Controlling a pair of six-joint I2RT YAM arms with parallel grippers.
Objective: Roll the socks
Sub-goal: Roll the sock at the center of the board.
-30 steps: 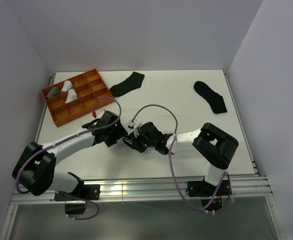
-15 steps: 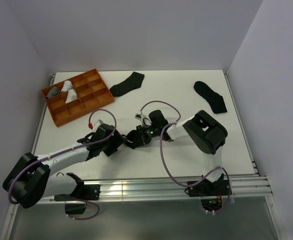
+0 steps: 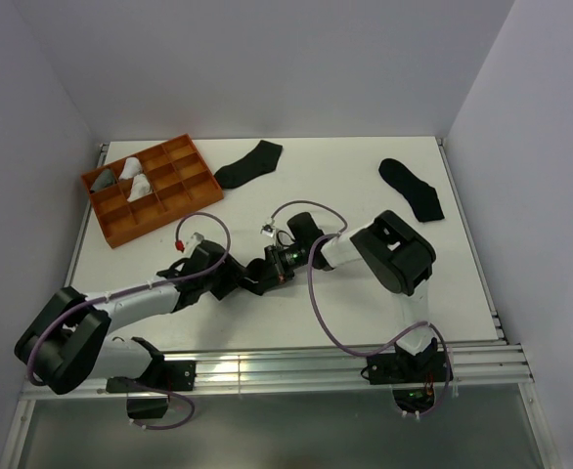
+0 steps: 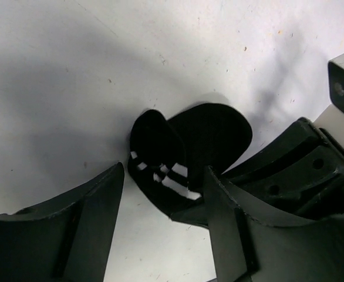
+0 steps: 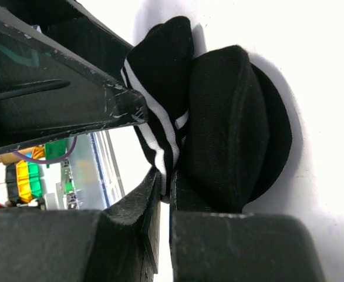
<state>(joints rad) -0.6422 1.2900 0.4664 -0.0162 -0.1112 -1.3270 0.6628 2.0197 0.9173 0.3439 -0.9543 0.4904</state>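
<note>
1. The striped sock [image 5: 219, 129] is lying toward the near middle of the table [image 3: 345, 166], between the two grippers. It is bunched into a partial roll: a rounded black fold with the white-banded cuff lying against it, not yet wrapped over.
2. The right gripper [image 5: 165, 191] is pinching the edge of that banded cuff. Its jaws are standing almost together, with only the fabric between them.
3. The left gripper [image 4: 165, 175] is partly open and closing, with one finger on either side of the bundle, and it is gripping nothing. Whether either finger is touching the cloth cannot be told.
4. The step in hand appears to be securing the roll. To do it well:
   - The left gripper should be closing low on the thick body of the bundle, so the layers are not springing apart.
   - The right gripper should be drawing the cuff taut and over the fold rather than dragging the whole sock across the table.
   - The two sets of fingers are crowding each other, so small, separate moves look safer.
5. Farther out, a plain black sock [image 3: 249, 163] is lying flat at the far side and a second black sock [image 3: 412, 189] at the far right. Both are well apart from the work.
6. At the far left, an orange tray [image 3: 174, 186] is holding a few pale rolls [image 3: 135, 176] in its compartments.
</note>
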